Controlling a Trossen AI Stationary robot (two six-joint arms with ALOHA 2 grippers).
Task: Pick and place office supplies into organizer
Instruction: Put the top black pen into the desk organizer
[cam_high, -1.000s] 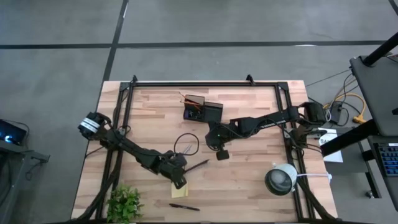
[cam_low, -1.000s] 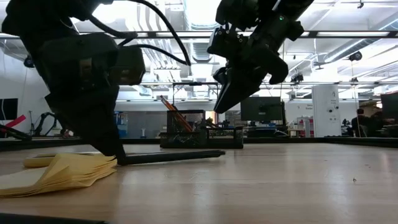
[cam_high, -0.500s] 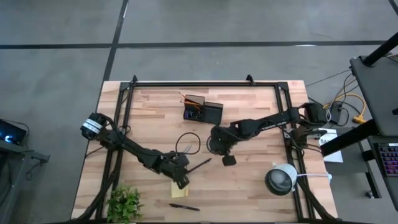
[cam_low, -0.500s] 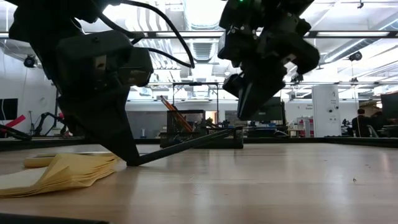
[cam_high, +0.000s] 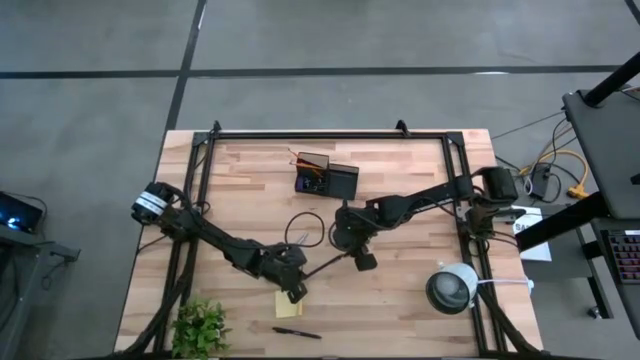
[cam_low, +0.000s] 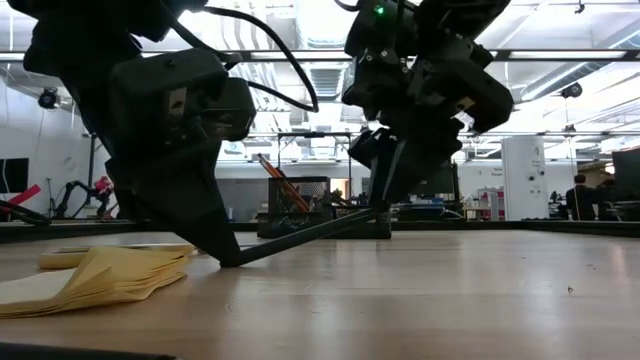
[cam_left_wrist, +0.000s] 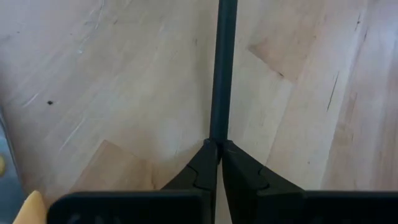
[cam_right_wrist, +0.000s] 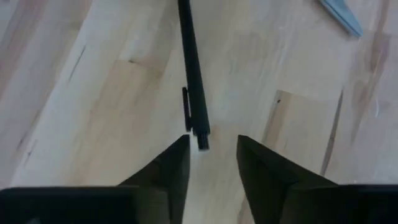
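Observation:
My left gripper (cam_high: 296, 281) sits near the table's front, shut on a thin black pen (cam_high: 326, 266). The pen slants up from it toward my right gripper (cam_high: 356, 258). My right gripper is open, and its fingers stand on either side of the pen's raised clip end (cam_right_wrist: 200, 134) without touching it. The yellow sticky-note pad (cam_high: 288, 304) lies flat just in front of the left gripper. Scissors (cam_high: 300, 232) lie flat mid-table. A second pen (cam_high: 297, 333) lies by the near edge. The dark organizer (cam_high: 326, 179) stands toward the far side with an orange pencil in it. My left gripper pinches the black pen at its lower end (cam_left_wrist: 214, 138) between the two fingertips. The fingers slant down from above and meet the pen at an angle. The pen sits tilted: its held end is low at the table (cam_low: 238, 261) and its other end is raised clear (cam_low: 378, 209).
A green plant (cam_high: 200, 328) stands at the near-left corner and a round lamp (cam_high: 452, 288) at the near right. A black frame rail (cam_high: 330, 133) runs along the far edge. A black cable loop and the scissors lie between the organizer and the grippers.
The pen lay flat on the table; my left gripper has tipped it, so its free end has risen while the held end stayed low. My right gripper has moved toward the near edge and down, and its fingers now stand either side of that raised end.

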